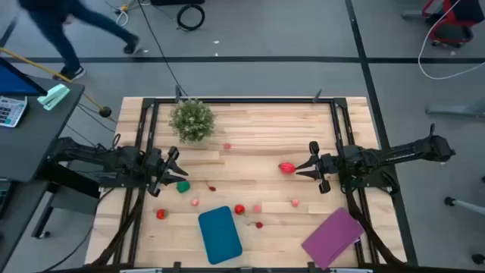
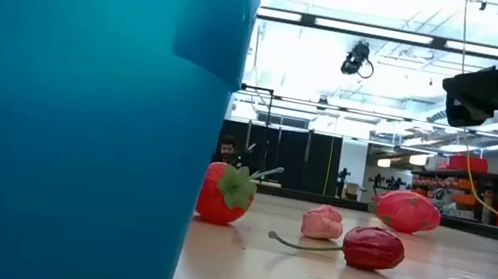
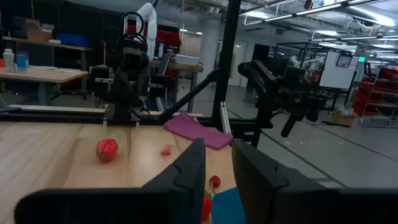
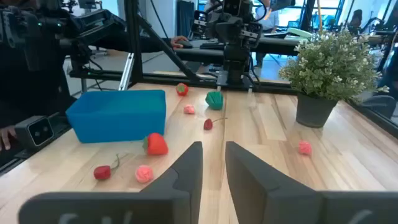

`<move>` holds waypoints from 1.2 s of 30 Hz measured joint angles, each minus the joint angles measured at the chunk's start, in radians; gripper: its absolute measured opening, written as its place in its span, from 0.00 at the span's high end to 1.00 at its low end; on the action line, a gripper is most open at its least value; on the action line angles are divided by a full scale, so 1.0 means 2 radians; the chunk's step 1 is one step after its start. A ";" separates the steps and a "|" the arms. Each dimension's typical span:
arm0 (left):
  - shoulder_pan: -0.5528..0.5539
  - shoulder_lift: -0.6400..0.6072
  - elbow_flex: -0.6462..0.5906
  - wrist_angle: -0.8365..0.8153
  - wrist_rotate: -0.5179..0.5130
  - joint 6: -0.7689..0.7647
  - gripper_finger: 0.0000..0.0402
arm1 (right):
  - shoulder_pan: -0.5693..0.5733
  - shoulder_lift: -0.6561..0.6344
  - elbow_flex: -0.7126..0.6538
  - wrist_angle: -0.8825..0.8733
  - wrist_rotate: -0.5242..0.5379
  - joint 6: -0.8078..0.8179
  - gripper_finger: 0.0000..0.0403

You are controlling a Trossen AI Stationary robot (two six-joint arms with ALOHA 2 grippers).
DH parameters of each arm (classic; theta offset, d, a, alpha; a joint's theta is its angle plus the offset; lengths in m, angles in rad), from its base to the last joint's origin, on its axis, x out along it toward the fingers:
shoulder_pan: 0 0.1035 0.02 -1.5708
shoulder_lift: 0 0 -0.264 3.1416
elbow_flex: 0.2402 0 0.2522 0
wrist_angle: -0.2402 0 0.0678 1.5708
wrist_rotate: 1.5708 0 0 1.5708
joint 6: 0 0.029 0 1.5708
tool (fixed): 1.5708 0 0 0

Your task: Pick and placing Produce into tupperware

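Observation:
The produce lies scattered on the wooden table: a larger red piece (image 1: 286,167), a green piece (image 1: 183,186), and several small red and pink ones around the middle. The teal-blue tupperware (image 1: 220,233) stands near the table's near edge, its wall (image 2: 71,110) filling the low view's left. My left gripper (image 1: 177,164) hovers open at the table's left, just beyond the green piece, pointing right. My right gripper (image 1: 312,163) hovers open at the right, pointing left, its fingertips just short of the larger red piece (image 3: 107,150). A strawberry (image 4: 155,144) lies beside the tupperware (image 4: 118,113).
A bushy potted plant (image 1: 192,119) stands near the far edge, left of centre. A flat purple rectangle (image 1: 333,236) lies at the near right corner. A black frame (image 1: 242,99) runs round the table top. A person (image 1: 68,30) walks on the floor beyond the far left corner.

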 joint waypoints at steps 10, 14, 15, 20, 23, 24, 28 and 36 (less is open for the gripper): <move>0.000 0.000 0.000 0.000 0.000 0.000 0.79 | 0.000 0.000 0.000 0.000 0.000 0.000 0.81; 0.000 0.000 0.000 0.000 0.000 0.000 0.79 | 0.000 0.000 0.000 0.000 0.000 0.000 0.81; 0.000 0.000 0.000 0.000 0.000 0.000 0.79 | 0.000 0.000 0.000 0.000 0.000 0.000 0.81; 0.000 0.000 0.000 0.000 0.000 0.000 0.77 | 0.000 0.000 0.000 0.000 0.000 0.000 0.81; 0.000 0.000 0.000 0.000 0.000 0.000 0.77 | 0.000 0.000 0.000 0.000 0.000 0.000 0.81; 0.000 0.000 0.000 0.000 0.000 0.000 0.77 | 0.000 0.000 0.000 0.000 0.000 0.000 0.81; 0.000 0.000 0.000 0.000 0.000 0.000 0.77 | 0.000 0.000 0.000 0.000 0.000 0.000 0.81; 0.000 0.000 0.000 0.000 0.000 0.000 0.79 | 0.000 0.000 0.000 0.000 0.000 0.000 0.81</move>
